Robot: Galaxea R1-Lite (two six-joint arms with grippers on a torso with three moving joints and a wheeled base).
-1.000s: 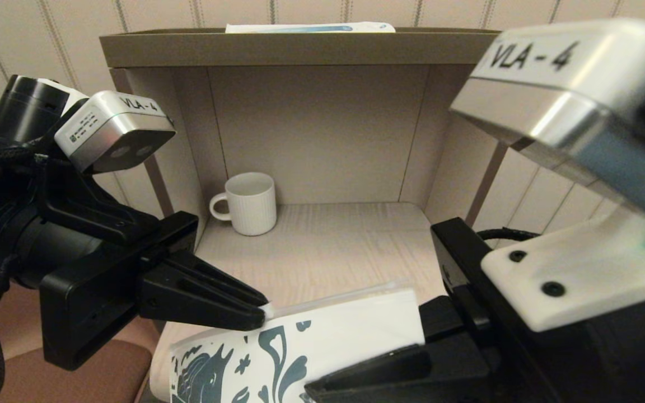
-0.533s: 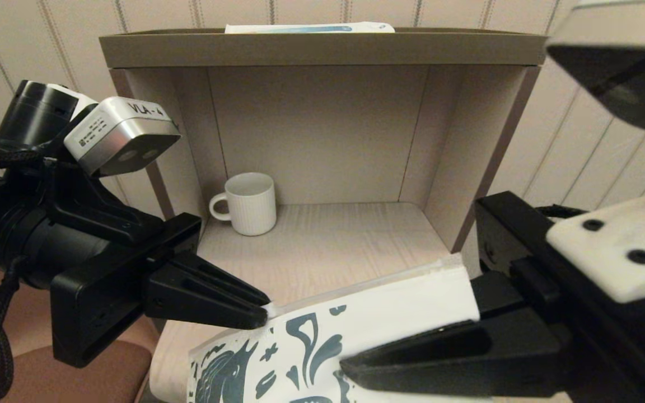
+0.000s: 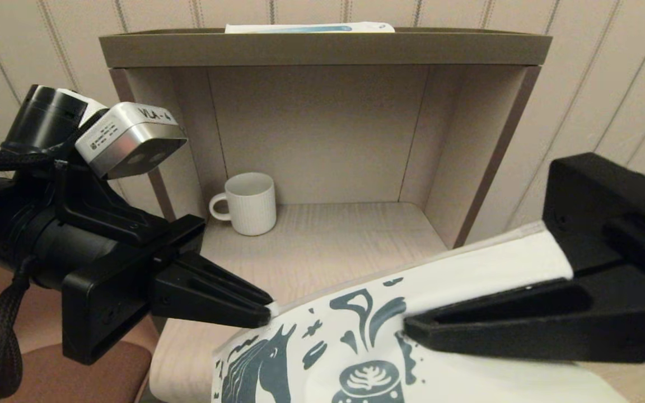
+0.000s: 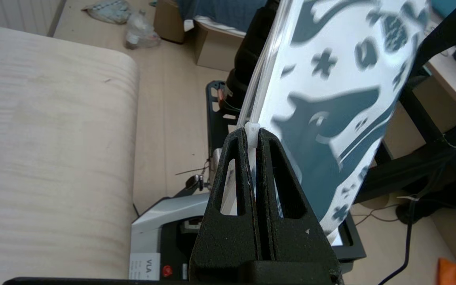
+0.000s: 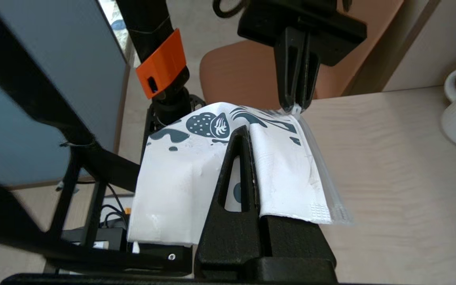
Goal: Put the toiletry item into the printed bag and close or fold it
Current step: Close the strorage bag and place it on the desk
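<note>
The printed bag, white with dark teal horse and doodles, hangs stretched in the air between both grippers over the table's front edge. My left gripper is shut on the small white tab at the end of its clear zip strip. My right gripper is shut on the bag's opposite side, with the white material draped over its fingers. In the right wrist view the left gripper pinches the bag's far corner. The toiletry item is out of view.
A white ribbed mug stands at the back left of the open niche. A long white-and-blue box lies on the niche's top. The pale wooden table stretches beneath; a brown chair seat sits low on the left.
My right gripper has swung out to the right, drawing the bag with it so more of the print shows. The left gripper has barely shifted.
</note>
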